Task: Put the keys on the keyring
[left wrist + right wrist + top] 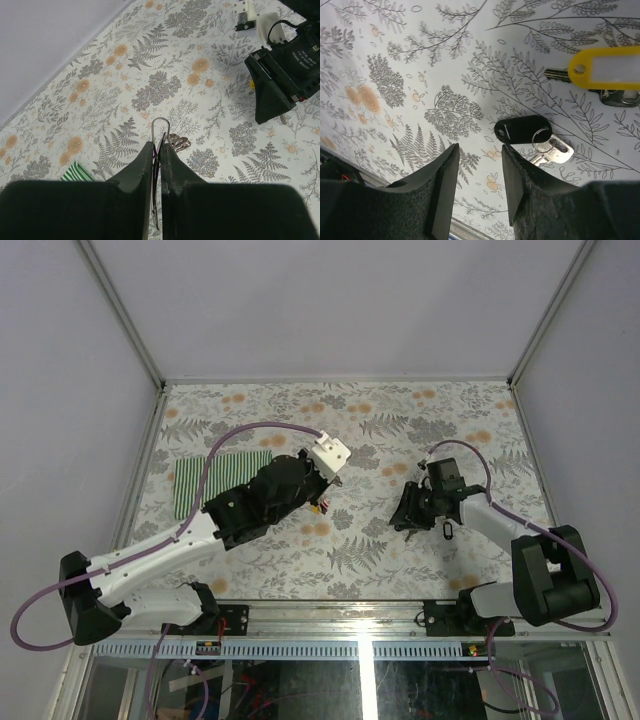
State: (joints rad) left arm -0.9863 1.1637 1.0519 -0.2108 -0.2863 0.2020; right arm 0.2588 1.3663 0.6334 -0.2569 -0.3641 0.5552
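While tight around keyring [160, 119], left gripper [157, 148]

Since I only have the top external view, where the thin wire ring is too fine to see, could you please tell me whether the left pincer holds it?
Observer: Yes, the left wrist view shows the left pincer shut on the thin silver wire keyring, its loop poking out ahead.
Operator: Thank you. Is the right pincer gripping anything?
Observer: No, the right pincer is open, with nothing between its jaws.
Operator: Which key is nearest it?
Observer: The silver key with the black oval plastic tag, lying just beyond it.
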